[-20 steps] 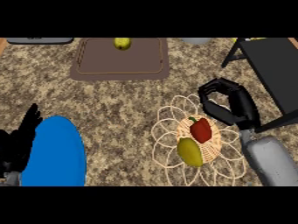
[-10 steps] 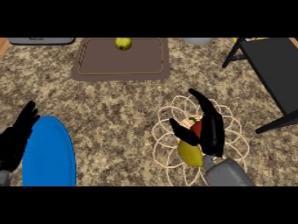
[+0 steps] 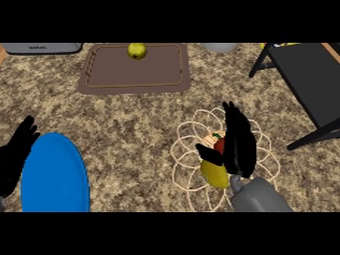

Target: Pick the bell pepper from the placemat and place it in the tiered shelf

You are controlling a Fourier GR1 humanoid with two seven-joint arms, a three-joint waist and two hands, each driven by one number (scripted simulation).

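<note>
I'm on the reach: my right hand [image 3: 239, 142], fingers straight and empty, hangs over the pepper [image 3: 218, 145] on the placemat [image 3: 187, 167] near the front edge of the desk [image 3: 128, 119]; next I must curl round it.

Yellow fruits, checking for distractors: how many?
2 yellow fruits: one on the brown tray, one on the wire placemat by the right hand, which may hide more.

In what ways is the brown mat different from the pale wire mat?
The brown mat is a solid rectangle; the wire mat is round, made of open loops. The brown mat carries one yellow-green fruit; the wire mat carries a red pepper and a yellow fruit, with the right hand over them. Both lie flat on the counter.
</note>
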